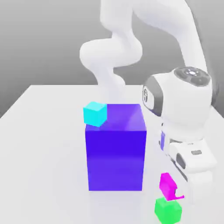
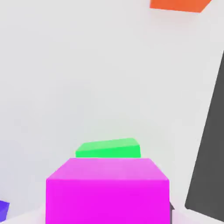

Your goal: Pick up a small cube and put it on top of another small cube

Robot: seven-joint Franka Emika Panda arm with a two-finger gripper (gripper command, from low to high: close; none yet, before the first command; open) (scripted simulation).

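Magenta cube [image 2: 107, 201], lower right of the exterior view, sits clamped in the gripper [image 1: 176, 191], presumably light, stiff, best held across opposite faces

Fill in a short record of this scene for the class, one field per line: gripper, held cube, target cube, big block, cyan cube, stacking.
Gripper: shut on the magenta cube
Held cube: magenta, tilted in the exterior view
Target cube: green, ungripped
Big block: blue-purple
Cyan cube: at the block's top, toward the exterior view's left
Stacking: unfinished; magenta still gripped, contact with green unclear
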